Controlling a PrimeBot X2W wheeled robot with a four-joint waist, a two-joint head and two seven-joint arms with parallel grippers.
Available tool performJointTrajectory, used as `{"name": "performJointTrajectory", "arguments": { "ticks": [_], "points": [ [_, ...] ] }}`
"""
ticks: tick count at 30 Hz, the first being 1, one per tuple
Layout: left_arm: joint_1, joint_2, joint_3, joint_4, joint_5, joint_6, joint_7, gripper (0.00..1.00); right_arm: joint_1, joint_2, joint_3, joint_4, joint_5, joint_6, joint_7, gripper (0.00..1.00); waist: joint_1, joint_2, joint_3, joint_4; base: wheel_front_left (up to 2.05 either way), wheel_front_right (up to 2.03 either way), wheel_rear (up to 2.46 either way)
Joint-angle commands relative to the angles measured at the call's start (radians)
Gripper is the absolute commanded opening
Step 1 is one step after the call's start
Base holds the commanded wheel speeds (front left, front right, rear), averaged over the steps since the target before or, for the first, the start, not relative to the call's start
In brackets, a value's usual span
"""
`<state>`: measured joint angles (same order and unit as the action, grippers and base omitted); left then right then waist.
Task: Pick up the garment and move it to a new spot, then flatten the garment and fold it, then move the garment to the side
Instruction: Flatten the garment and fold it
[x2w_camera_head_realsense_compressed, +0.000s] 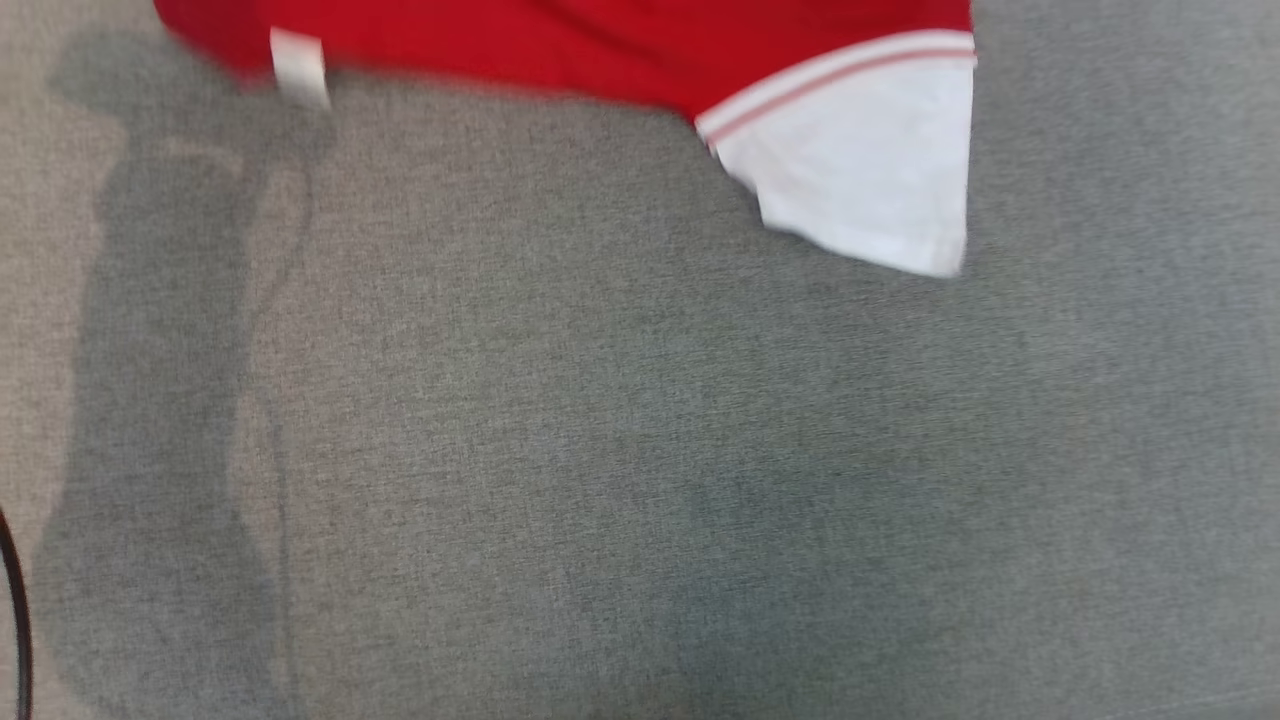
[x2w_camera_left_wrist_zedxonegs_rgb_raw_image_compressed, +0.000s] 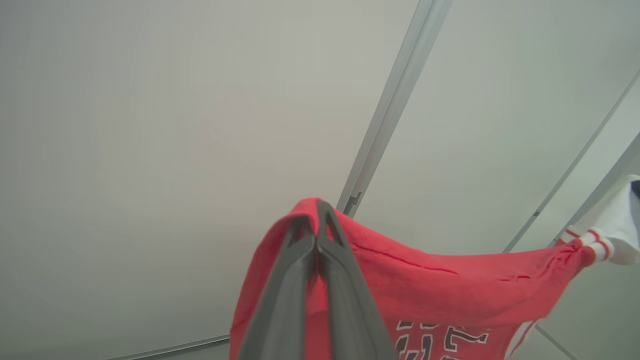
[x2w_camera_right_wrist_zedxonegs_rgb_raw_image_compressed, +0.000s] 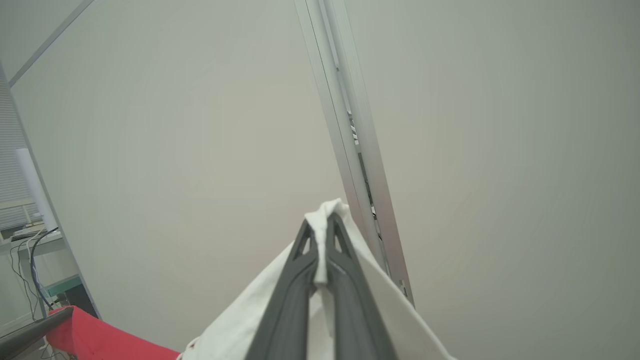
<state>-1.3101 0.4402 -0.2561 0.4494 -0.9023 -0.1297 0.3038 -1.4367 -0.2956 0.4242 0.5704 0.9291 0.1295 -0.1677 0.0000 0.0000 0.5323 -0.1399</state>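
Garment (x2w_camera_head_realsense_compressed: 600, 40): limp red-and-white cloth

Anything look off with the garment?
Left gripper pinches the garment by red cloth, right gripper by a white sleeve. In the head view a white flap droops below the red edge, so it hangs lopsided.

The garment (x2w_camera_head_realsense_compressed: 600, 45) is made of soft red cloth, matt and finely knitted. Its sleeve (x2w_camera_head_realsense_compressed: 860, 170) is made of smooth white cloth, edged with striped trim. The surface (x2w_camera_head_realsense_compressed: 600, 450) beneath is covered in coarse grey woven fabric, matt throughout. The left gripper (x2w_camera_left_wrist_zedxonegs_rgb_raw_image_compressed: 316, 217) and right gripper (x2w_camera_right_wrist_zedxonegs_rgb_raw_image_compressed: 321, 225) are finished in what looks like dark matt plastic. The wall (x2w_camera_left_wrist_zedxonegs_rgb_raw_image_compressed: 150, 150) is smooth and matt, and its strip (x2w_camera_left_wrist_zedxonegs_rgb_raw_image_compressed: 395, 100) looks like dull metal.
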Motion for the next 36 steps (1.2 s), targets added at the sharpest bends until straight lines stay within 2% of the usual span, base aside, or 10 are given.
{"name": "performJointTrajectory", "arguments": {
  "ticks": [1,11,18,24,29,36],
  "points": [
    [-0.021,0.002,-0.002,0.01,-0.003,-0.001,-0.006,0.0,-0.016,-0.004,0.005,0.008,-0.006,0.002,-0.005,0.0,0.0,0.0,0.025,0.011,0.0,0.0,0.0],
    [-0.349,-0.018,-0.097,0.271,0.015,-0.001,-0.103,0.0,-0.385,-0.001,0.031,0.209,-0.034,0.003,-0.075,0.0,0.0,0.0,0.083,0.048,0.0,0.0,0.0],
    [-0.484,-0.055,-0.116,0.414,-0.001,-0.001,-0.179,0.0,-0.542,0.024,0.014,0.301,-0.059,0.002,-0.097,0.0,0.0,0.0,0.098,0.058,0.0,0.0,0.0],
    [-0.491,-0.054,-0.176,0.458,-0.036,-0.001,-0.171,0.0,-0.516,0.056,0.062,0.31,-0.064,0.003,-0.099,0.0,0.0,0.0,0.113,0.047,0.0,0.0,0.0],
    [-0.457,-0.044,-0.248,0.481,-0.056,-0.001,-0.121,0.0,-0.482,0.046,0.134,0.317,-0.044,0.003,-0.097,0.0,0.0,0.0,0.125,0.036,0.0,0.0,0.0],
    [-0.349,-0.003,-0.353,0.472,-0.108,-0.001,-0.056,0.0,-0.368,0.005,0.307,0.283,-0.019,0.002,-0.069,0.0,0.0,0.0,0.079,0.019,0.0,0.0,0.0]
  ]
}}
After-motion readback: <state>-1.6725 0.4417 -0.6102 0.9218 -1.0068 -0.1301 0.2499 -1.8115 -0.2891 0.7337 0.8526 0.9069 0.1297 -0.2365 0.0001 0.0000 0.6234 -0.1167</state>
